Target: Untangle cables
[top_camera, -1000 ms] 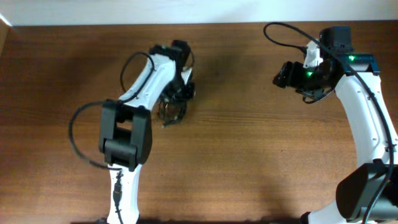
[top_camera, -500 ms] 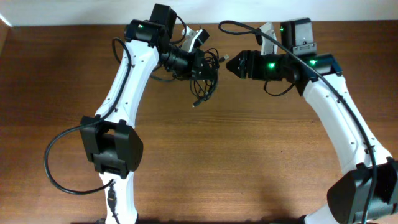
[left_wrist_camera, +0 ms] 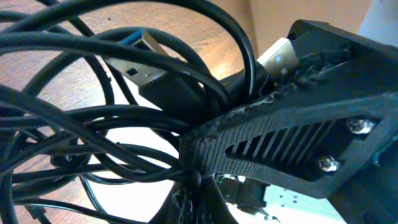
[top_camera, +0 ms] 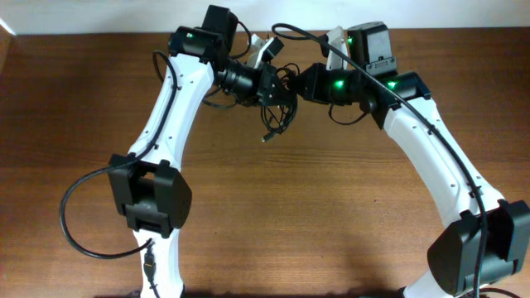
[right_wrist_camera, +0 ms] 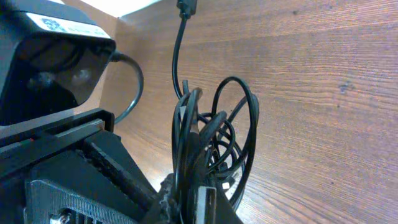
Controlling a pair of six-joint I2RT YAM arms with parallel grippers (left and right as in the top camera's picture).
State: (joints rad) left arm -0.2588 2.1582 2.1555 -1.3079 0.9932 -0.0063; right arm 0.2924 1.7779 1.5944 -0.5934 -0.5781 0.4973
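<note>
**Cables (top_camera: 281, 112) hanging in the air, right hand (top_camera: 303, 83) gripping too**

A second ago the bundle was sitting low on the tabletop (top_camera: 331, 207) under the left hand (top_camera: 267, 83), with the right arm parked well off to its own side. Now the left hand is pinching the knot and holding it up near the far edge, loops drooping below it and one loose end dangling toward the wood. The right hand has crossed the last gap: half a second ago there was clear space between it and the bundle, and now it is gripping the loops. From its own camera the tangle is filling the near view, a plug (right_wrist_camera: 206, 200) right at the bottom. Its fingers are pressed together.

To my eye the lift is doing its job. The loops are hanging open enough for a second grip, and the left hand letting go looks like the next thing. No cable is separated yet.
</note>
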